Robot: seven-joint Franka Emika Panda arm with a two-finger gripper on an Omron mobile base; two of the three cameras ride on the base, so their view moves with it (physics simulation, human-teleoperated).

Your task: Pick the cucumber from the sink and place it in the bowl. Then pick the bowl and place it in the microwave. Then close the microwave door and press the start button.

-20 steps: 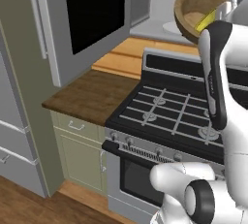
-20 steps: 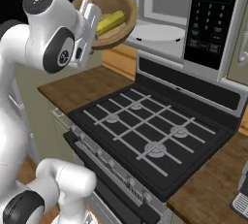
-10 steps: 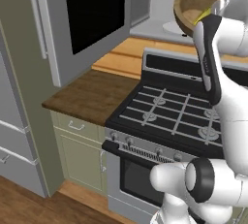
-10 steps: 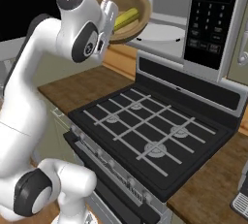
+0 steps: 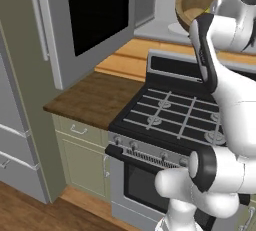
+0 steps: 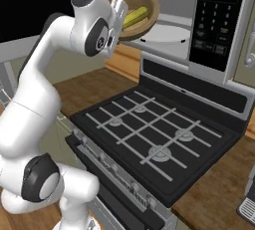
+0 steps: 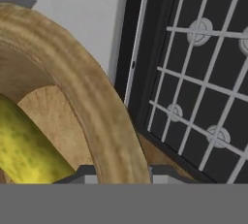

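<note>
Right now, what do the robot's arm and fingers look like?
The arm is glossy white, built of rounded tubular links with dark grey to black round caps and bands at the joints. The white gripper is a flat block. The fingers are small, dark grey and blunt. No cables show.

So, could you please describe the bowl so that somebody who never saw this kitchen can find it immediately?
Look above the back of the black stove, at the open microwave. In front of its opening, the white arm's tool holds a round, light-brown wooden bowl by the rim. Unlike the flat white plate inside, it is deep and carries a yellow-green cucumber.
</note>
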